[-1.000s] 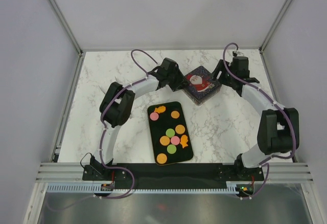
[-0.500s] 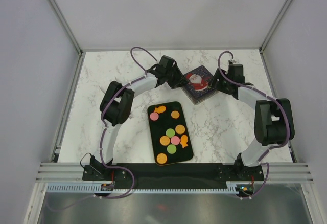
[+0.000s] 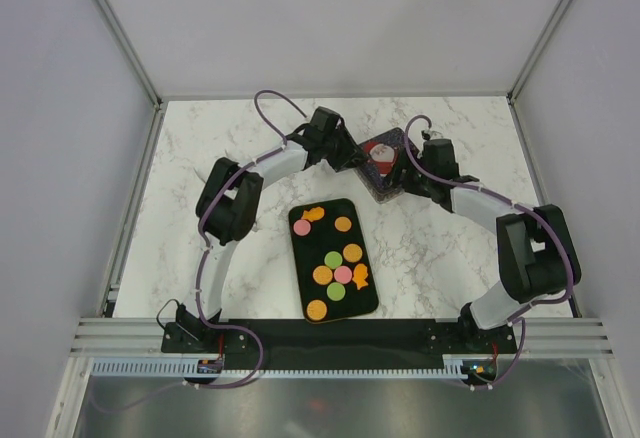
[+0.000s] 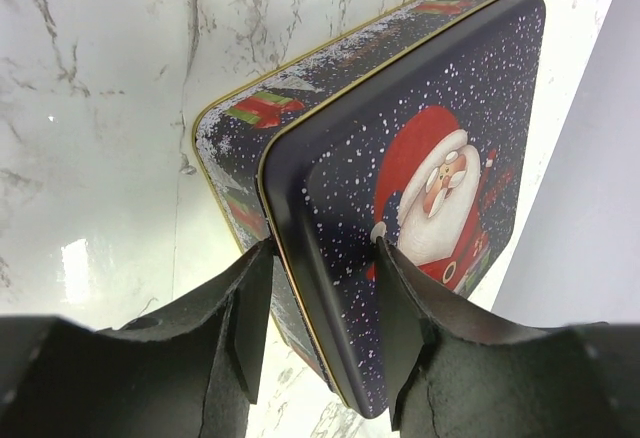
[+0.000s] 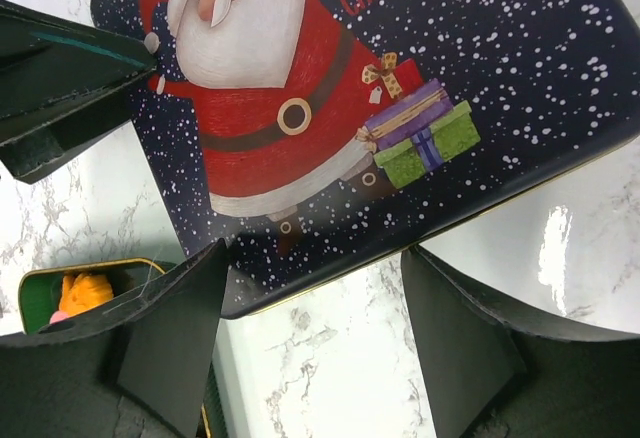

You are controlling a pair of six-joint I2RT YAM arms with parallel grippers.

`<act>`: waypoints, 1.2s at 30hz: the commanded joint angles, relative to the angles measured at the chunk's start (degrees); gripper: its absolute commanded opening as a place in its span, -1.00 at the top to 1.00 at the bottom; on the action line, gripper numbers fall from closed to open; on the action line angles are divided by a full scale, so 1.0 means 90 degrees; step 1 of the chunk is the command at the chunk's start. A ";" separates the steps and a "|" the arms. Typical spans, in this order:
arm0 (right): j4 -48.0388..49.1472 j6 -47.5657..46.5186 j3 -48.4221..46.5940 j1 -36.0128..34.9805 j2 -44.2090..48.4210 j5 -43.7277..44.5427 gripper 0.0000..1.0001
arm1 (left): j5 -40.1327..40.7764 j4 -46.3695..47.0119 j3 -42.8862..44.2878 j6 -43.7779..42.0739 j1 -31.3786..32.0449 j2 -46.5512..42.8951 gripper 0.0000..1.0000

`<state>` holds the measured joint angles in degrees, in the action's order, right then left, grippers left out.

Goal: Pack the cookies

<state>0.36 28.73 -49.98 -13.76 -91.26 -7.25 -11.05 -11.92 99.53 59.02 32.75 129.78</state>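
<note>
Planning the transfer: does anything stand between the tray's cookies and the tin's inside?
Yes. The Santa lid, pinched by the left fingers, covers the whole tin, so the cookies have no open way in.

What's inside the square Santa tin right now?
No corner of the square tin is uncovered. The dark Santa-printed lid hides everything inside.

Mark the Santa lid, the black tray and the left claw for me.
lid [image 4: 440, 183]: left wrist view, on Santa's face on its top.
tray [image 3: 320, 241]: top view, on a bare black patch.
left claw [image 4: 322, 258]: left wrist view, midway between its fingertips, at the lid's edge.
</note>
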 commanded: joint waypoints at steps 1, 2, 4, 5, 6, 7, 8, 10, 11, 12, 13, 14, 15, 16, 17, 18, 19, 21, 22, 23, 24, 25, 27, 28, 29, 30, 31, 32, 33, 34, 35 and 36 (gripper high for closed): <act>0.0223 0.0030 0.0249 -0.0189 -0.0269 -0.0201 -0.53 | 0.0212 -0.0433 -0.0023 -0.0289 0.0003 0.0346 -0.01; 0.0272 0.0030 0.0356 -0.0229 -0.0328 -0.0152 -0.53 | 0.0212 -0.0423 -0.0033 -0.0289 0.0003 0.0336 -0.01; 0.0331 0.0011 0.0455 -0.0355 -0.0387 -0.0094 -0.51 | 0.0212 -0.0423 -0.0033 -0.0289 0.0003 0.0346 -0.01; 0.0331 -0.0009 0.0542 -0.0385 -0.0426 -0.0006 -0.50 | 0.0202 -0.0433 -0.0043 -0.0289 0.0003 0.0327 -0.01; 0.0331 -0.0009 0.0601 -0.0414 -0.0436 0.0024 -0.49 | 0.0222 -0.0433 -0.0033 -0.0289 0.0003 0.0336 -0.01; 0.0350 -0.0009 0.0708 -0.0453 -0.0436 0.0053 -0.47 | 0.0222 -0.0433 -0.0033 -0.0289 0.0003 0.0336 -0.01; 0.0389 0.0001 0.0767 -0.0502 -0.0397 0.0101 -0.46 | 0.0222 -0.0433 -0.0023 -0.0289 -0.0006 0.0336 -0.01; 0.0390 -0.0009 0.0913 -0.0696 -0.0348 0.0296 -0.43 | 0.0222 -0.0423 -0.0013 -0.0308 0.0003 0.0346 -0.01; 0.0390 -0.0009 0.0934 -0.0765 -0.0348 0.0355 -0.42 | 0.0231 -0.0433 -0.0013 -0.0308 0.0003 0.0346 -0.01; 0.0380 0.0001 0.0943 -0.0814 -0.0367 0.0424 -0.40 | 0.0232 -0.0433 -0.0013 -0.0308 0.0003 0.0346 -0.01; 0.0380 0.0001 0.0963 -0.0883 -0.0416 0.0434 -0.32 | 0.0222 -0.0423 0.0006 -0.0308 0.0003 0.0356 -0.01; 0.0370 0.0011 0.0973 -0.0922 -0.0494 0.0453 -0.28 | 0.0231 -0.0433 0.0006 -0.0308 0.0003 0.0356 -0.01; 0.0380 0.0030 0.0982 -0.0980 -0.0514 0.0492 -0.27 | 0.0232 -0.0423 0.0016 -0.0308 0.0003 0.0356 -0.01; 0.0380 0.0030 0.1002 -0.1087 -0.0533 0.0657 -0.24 | 0.0222 -0.0423 0.0016 -0.0318 0.0003 0.0366 -0.01; 0.0370 0.0021 0.0992 -0.1137 -0.0601 0.0707 -0.23 | 0.0231 -0.0433 0.0016 -0.0318 -0.0006 0.0366 -0.01; 0.0341 0.0030 0.1002 -0.1157 -0.0650 0.0736 -0.22 | 0.0222 -0.0433 0.0016 -0.0328 -0.0006 0.0366 -0.01; 0.0341 0.0040 0.1012 -0.1166 -0.0699 0.0746 -0.15 | 0.0231 -0.0443 0.0006 -0.0328 -0.0006 0.0356 -0.01; 0.0370 0.0088 0.1060 -0.1196 -0.0807 0.0766 -0.11 | 0.0222 -0.0433 -0.0004 -0.0338 -0.0016 0.0366 -0.01; 0.0380 0.0108 0.1080 -0.1206 -0.0817 0.0766 -0.11 | 0.0202 -0.0443 -0.0004 -0.0338 -0.0016 0.0375 -0.01; 0.0380 0.0108 0.1080 -0.1206 -0.0817 0.0737 -0.11 | 0.0202 -0.0443 -0.0004 -0.0338 -0.0016 0.0375 -0.01; 0.0399 0.0137 0.1071 -0.1206 -0.0788 0.0698 -0.10 | 0.0202 -0.0443 0.0006 -0.0338 -0.0026 0.0385 -0.01; 0.0399 0.0147 0.1051 -0.1206 -0.0710 0.0649 -0.10 | 0.0183 -0.0433 0.0006 -0.0347 -0.0026 0.0405 -0.01; 0.0361 0.0157 0.1012 -0.1206 -0.0602 0.0532 -0.11 | 0.0154 -0.0443 0.0016 -0.0357 -0.0055 0.0414 -0.01; 0.0322 0.0157 0.0935 -0.1206 -0.0466 0.0474 -0.11 | 0.0144 -0.0443 0.0016 -0.0357 -0.0075 0.0414 -0.01; 0.0205 0.0148 0.0885 -0.1215 -0.0388 0.0434 -0.11 | 0.0105 -0.0433 0.0006 -0.0367 -0.0104 0.0405 -0.01; 0.0165 0.0138 0.0837 -0.1225 -0.0300 0.0444 -0.11 | 0.0095 -0.0443 0.0006 -0.0386 -0.0123 0.0395 -0.01; 0.0126 0.0147 0.0778 -0.1215 -0.0135 0.0453 -0.11 | 0.0085 -0.0443 0.0016 -0.0396 -0.0143 0.0405 -0.01; 0.0039 0.0148 0.0729 -0.1215 -0.0065 0.0454 -0.11 | 0.0066 -0.0433 0.0006 -0.0416 -0.0162 0.0385 -0.01; -0.0010 0.0148 0.0680 -0.1215 -0.0016 0.0424 -0.10 | 0.0075 -0.0433 0.0016 -0.0464 -0.0172 0.0366 -0.01; -0.0030 0.0157 0.0573 -0.1215 0.0061 0.0395 -0.11 | 0.0085 -0.0443 0.0006 -0.0484 -0.0182 0.0356 -0.01; -0.0079 0.0148 0.0495 -0.1215 0.0101 0.0376 -0.11 | 0.0104 -0.0433 0.0016 -0.0561 -0.0192 0.0327 -0.01; -0.0243 0.0148 0.0359 -0.1215 0.0150 0.0395 -0.12 | 0.0124 -0.0443 0.0035 -0.0611 -0.0192 0.0298 -0.01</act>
<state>8.36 31.94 -44.88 -23.64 -90.80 -0.23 -10.22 -11.60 99.72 58.02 30.83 130.04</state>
